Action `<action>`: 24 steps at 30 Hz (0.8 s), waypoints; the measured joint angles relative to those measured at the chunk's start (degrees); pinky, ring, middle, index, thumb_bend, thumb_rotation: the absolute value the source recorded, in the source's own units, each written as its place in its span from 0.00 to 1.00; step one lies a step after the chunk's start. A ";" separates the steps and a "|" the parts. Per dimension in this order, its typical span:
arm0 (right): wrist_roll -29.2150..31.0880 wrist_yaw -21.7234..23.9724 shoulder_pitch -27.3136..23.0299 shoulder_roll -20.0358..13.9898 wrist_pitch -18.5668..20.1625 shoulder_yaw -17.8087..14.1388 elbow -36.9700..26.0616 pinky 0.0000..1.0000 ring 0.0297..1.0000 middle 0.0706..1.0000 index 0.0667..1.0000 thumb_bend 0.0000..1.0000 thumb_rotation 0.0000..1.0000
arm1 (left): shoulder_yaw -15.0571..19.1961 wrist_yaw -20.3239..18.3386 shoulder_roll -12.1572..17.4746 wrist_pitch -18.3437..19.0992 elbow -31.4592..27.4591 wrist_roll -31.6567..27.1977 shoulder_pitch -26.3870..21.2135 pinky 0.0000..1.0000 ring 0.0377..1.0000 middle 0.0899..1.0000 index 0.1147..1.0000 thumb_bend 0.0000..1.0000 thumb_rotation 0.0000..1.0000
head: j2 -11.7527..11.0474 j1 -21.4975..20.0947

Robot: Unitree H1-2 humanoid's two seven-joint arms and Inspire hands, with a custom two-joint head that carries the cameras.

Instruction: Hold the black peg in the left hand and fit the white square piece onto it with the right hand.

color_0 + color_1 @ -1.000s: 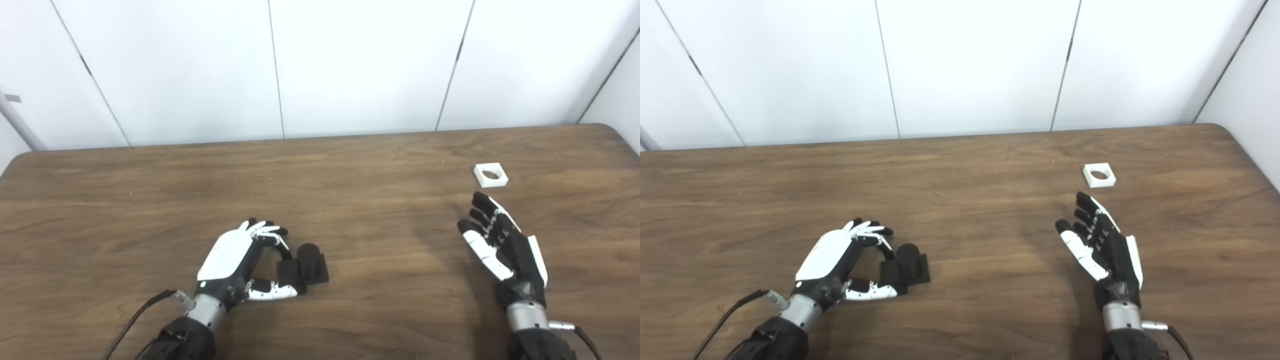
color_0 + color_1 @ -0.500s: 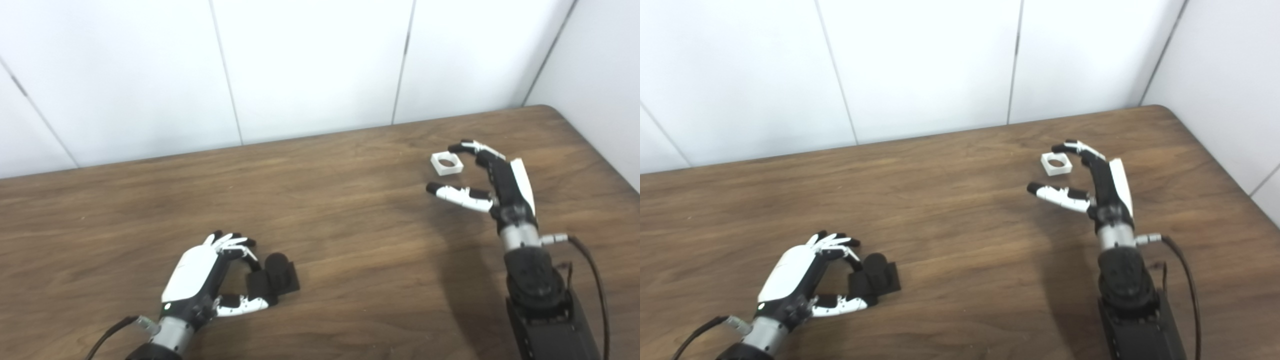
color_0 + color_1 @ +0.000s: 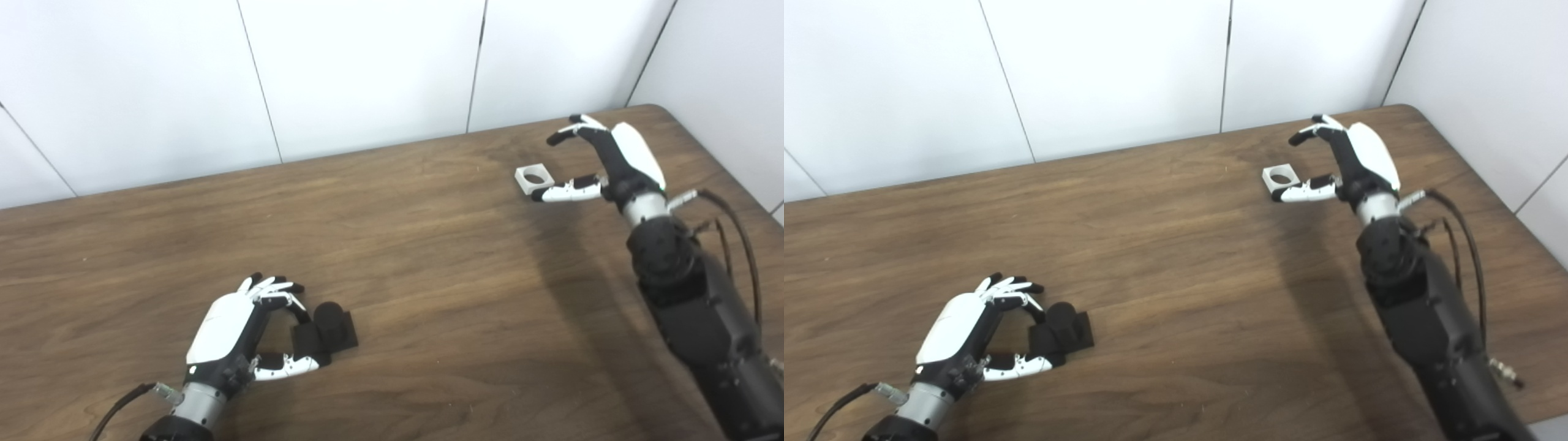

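White square piece (image 3: 534,179) beside spread right robot hand (image 3: 603,160)

A dark brown wooden table (image 3: 429,257) with pronounced grain fills the lower part of both views, its far right corner rounded where it nears the walls. Behind it stands a white panelled wall (image 3: 367,73), smooth and plain, divided by thin dark vertical seams, and a second white wall (image 3: 1488,79) meets it at the right, forming the room's corner just behind the table's rounded end. The light is even and soft, leaving only faint, diffuse shadows on the tabletop and a mild sheen along the wood.
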 measured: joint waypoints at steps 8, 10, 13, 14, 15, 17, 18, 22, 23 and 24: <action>-3.32 8.99 -8.12 -6.07 1.00 7.01 7.96 1.00 1.00 0.93 0.66 0.87 0.16 | 0.05 -0.77 0.16 0.35 -0.84 -0.01 0.18 1.00 0.88 0.77 0.42 0.52 0.05 | 0.00 -0.18; -4.03 10.76 -10.04 -6.93 1.00 8.88 10.28 1.00 1.00 0.93 0.66 0.88 0.16 | 0.02 -0.92 0.18 0.33 -0.84 -0.02 0.15 1.00 0.88 0.76 0.42 0.52 0.05 | 0.00 -0.18; -5.91 13.46 -12.27 -7.71 1.02 11.47 12.55 1.00 1.00 0.94 0.66 0.88 0.15 | 0.03 -0.93 0.18 0.31 -0.88 -0.02 0.20 1.00 0.88 0.77 0.42 0.52 0.05 | -0.09 -0.18; -6.52 14.43 -12.94 -7.83 1.02 12.38 13.00 1.00 1.00 0.94 0.66 0.88 0.16 | 0.06 -0.93 0.20 0.30 -0.90 -0.03 0.20 1.00 0.88 0.77 0.42 0.52 0.05 | -0.09 -0.18; -7.22 14.89 -13.59 -7.88 0.97 13.26 13.43 1.00 1.00 0.94 0.66 0.88 0.16 | 0.07 -0.93 0.20 0.30 -0.90 -0.08 0.20 1.00 0.88 0.77 0.42 0.52 0.05 | -0.09 -0.18; -8.56 15.96 -14.79 -7.89 0.79 15.15 14.62 1.00 1.00 0.93 0.66 0.89 0.15 | 0.09 -0.95 0.20 0.29 -0.89 -0.29 0.20 1.00 0.88 0.77 0.42 0.52 0.05 | -0.09 -0.18; -8.95 16.57 -15.38 -7.86 0.63 15.68 15.43 1.00 1.00 0.93 0.66 0.89 0.14 | 0.08 -0.98 0.20 0.29 -0.89 -0.35 0.18 1.00 0.88 0.77 0.42 0.52 0.05 | -0.09 -0.27; -9.72 16.72 -17.06 -7.65 -0.20 16.71 17.87 1.00 1.00 0.92 0.65 0.90 0.13 | 0.13 -0.98 0.20 0.19 -0.90 -0.45 0.23 1.00 0.88 0.76 0.42 0.52 0.05 | -0.09 -0.18; -9.88 16.72 -17.55 -7.59 -0.41 16.98 18.75 1.00 1.00 0.92 0.66 0.90 0.13 | 0.13 -0.99 0.20 0.20 -0.90 -0.46 0.24 1.00 0.88 0.76 0.42 0.52 0.05 | -0.09 -0.09; -10.10 16.72 -17.86 -7.54 -0.52 17.21 19.58 1.00 1.00 0.92 0.66 0.89 0.13 | 0.13 -0.98 0.20 0.20 -0.90 -0.45 0.26 1.00 0.88 0.76 0.42 0.52 0.05 | -0.09 -0.01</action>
